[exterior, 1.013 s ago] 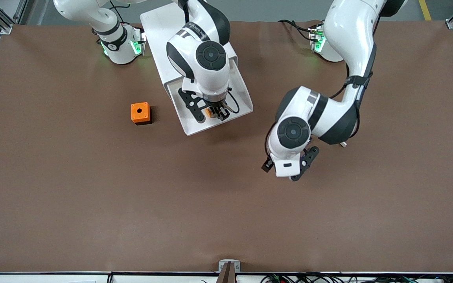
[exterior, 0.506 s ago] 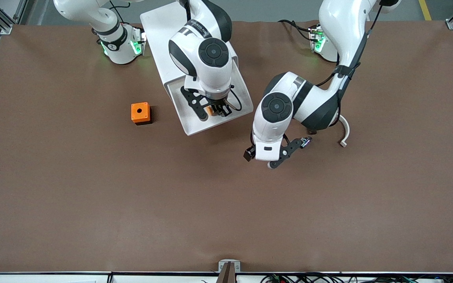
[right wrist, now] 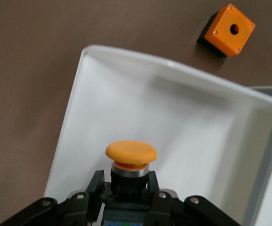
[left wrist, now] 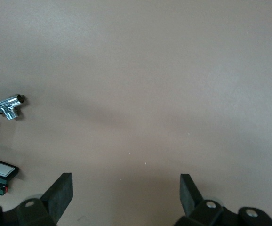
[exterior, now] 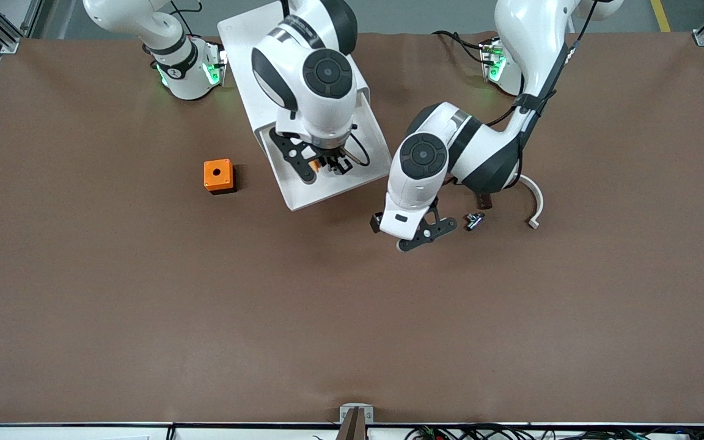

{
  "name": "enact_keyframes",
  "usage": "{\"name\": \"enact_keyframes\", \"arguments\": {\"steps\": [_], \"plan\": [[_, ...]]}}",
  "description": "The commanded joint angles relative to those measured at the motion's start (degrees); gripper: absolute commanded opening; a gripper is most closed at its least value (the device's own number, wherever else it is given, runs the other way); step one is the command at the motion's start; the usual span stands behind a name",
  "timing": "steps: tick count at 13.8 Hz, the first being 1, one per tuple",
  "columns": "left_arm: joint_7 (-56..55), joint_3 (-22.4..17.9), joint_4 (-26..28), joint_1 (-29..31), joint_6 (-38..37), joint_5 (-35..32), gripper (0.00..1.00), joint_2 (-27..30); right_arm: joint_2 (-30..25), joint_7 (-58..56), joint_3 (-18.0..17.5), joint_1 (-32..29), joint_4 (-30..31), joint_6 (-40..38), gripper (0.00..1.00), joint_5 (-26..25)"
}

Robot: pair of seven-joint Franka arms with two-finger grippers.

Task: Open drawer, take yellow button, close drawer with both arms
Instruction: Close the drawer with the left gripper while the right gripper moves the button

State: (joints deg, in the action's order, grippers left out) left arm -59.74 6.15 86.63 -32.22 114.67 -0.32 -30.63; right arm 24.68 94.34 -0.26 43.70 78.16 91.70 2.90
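Two large white jointed arms, the left arm (exterior: pixel 511 91) and the right arm (exterior: pixel 303 67), carry round black joint discs and dark grey bands. Black cables run along the links. Green lights glow at both bases. Each black two-finger claw shows small silver screws.

Both arms bent out over the worktop.
Right gripper (exterior: pixel 321 164) at 12 o'clock, fingers (right wrist: pixel 94 186) clamped; left gripper (exterior: pixel 416 235) at centre, fingers (left wrist: pixel 60 193) spread wide, holding nothing.
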Motion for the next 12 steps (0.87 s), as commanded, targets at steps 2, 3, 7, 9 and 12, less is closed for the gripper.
{"name": "enact_keyframes", "arguments": {"steps": [2,3,7,9,12], "plan": [[1.29,2.63,2.14,0.50,0.99,4.51,1.00,1.71,-3.31,-13.70,-0.36,-6.77,-4.16,-8.81,0.17,-0.35],[1.29,2.63,1.88,0.06,0.99,5.32,1.00,1.54,-4.97,-18.97,-0.27,-8.62,-4.16,-9.43,0.17,-0.35],[0.77,4.13,1.08,-1.18,1.00,11.64,1.00,1.18,-8.58,-43.47,-0.09,-20.38,-3.37,-15.15,0.17,-3.06],[0.24,5.18,1.08,-2.32,0.91,12.27,1.00,1.18,-8.94,-59.98,-0.09,-27.40,-1.79,-15.15,0.18,-6.32],[-0.81,5.18,0.99,-5.13,0.73,12.36,1.00,0.13,-8.33,-81.00,-0.10,-39.01,0.14,-9.99,0.17,-6.33]]}}
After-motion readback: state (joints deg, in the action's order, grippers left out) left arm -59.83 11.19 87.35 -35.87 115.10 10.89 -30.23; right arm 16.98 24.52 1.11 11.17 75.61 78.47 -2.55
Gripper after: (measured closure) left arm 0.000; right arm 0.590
